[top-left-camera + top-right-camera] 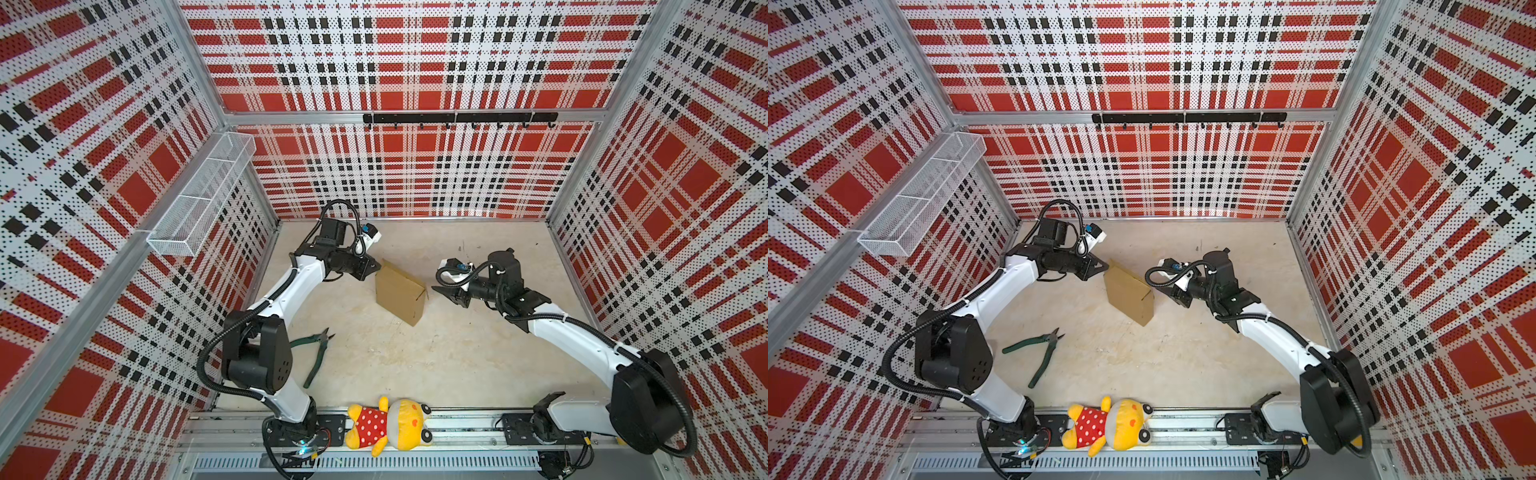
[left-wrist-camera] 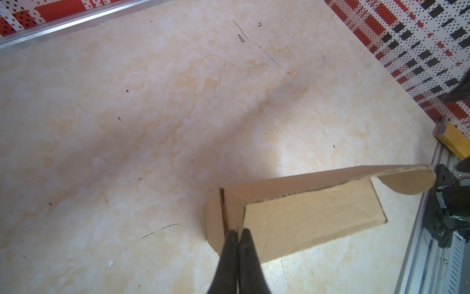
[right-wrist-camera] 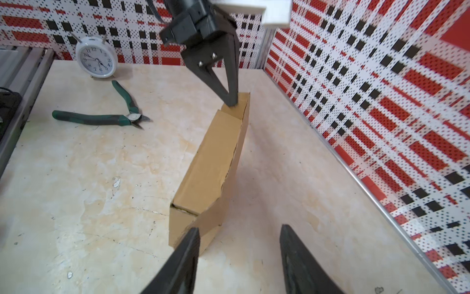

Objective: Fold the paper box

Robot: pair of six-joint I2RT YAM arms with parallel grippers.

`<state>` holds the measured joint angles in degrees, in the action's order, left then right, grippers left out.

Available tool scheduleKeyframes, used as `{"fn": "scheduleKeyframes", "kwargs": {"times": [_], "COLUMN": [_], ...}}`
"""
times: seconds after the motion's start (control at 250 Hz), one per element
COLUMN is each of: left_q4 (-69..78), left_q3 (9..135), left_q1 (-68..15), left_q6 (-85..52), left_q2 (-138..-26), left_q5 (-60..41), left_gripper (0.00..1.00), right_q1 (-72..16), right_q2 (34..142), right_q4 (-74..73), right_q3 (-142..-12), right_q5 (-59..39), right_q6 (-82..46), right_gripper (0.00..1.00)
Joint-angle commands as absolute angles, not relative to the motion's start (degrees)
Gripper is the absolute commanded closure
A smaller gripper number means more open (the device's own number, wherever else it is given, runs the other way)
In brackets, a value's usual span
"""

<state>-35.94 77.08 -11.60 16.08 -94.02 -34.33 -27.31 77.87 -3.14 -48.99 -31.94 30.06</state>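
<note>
The paper box point(image 1: 399, 293) point(image 1: 1129, 296) is a shallow brown cardboard mailer, held tilted in the air above the middle of the table. My left gripper point(image 1: 376, 268) point(image 1: 1105, 266) is shut on the far upper corner, its black fingertips point(image 2: 232, 238) pinching a thin cardboard edge. In the right wrist view that same gripper point(image 3: 231, 101) bites the far end of the box point(image 3: 211, 163). A rounded flap point(image 2: 407, 185) sticks out at the other end. My right gripper point(image 1: 436, 289) point(image 3: 239, 231) is open beside the near end, holding nothing; one finger point(image 3: 190, 244) overlaps the box's corner.
Green pliers point(image 1: 318, 353) point(image 3: 101, 118) lie on the table towards the left arm's base. A yellow plush toy point(image 1: 390, 424) rests on the front rail. A white alarm clock point(image 3: 96, 59) stands near the left wall. A wire basket point(image 1: 203, 195) hangs on the left wall.
</note>
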Motion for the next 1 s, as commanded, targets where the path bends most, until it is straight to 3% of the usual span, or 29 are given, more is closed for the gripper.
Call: {"fn": "scheduleKeyframes", "kwargs": {"times": [0.0,0.424,0.812,0.996], "left_q4": [-36.48,-37.16,-36.79,-36.62], "left_q3": [76.89,77.23,77.14,76.91], "left_q1": [-11.12,-11.60,-12.09,-12.11], "left_q6": [15.82,15.64,15.56,15.73], "left_q2": [-91.85,-91.61,-92.40,-92.07], "left_q5": [-35.19,-35.60,-37.27,-37.21], "left_gripper": [1.00,1.00,1.00,1.00], "right_q1": [-27.84,-31.00,-31.81,-32.08], "right_q2": [80.70,83.06,85.56,85.43], "right_q4": [-3.66,-6.15,-11.43,-11.95], "right_q3": [-49.45,-50.14,-51.33,-51.50], "right_q5": [-32.11,-32.55,-33.75,-34.09], "right_q6": [31.90,30.29,27.62,27.47], "right_gripper": [0.48,0.48,0.58,0.58]}}
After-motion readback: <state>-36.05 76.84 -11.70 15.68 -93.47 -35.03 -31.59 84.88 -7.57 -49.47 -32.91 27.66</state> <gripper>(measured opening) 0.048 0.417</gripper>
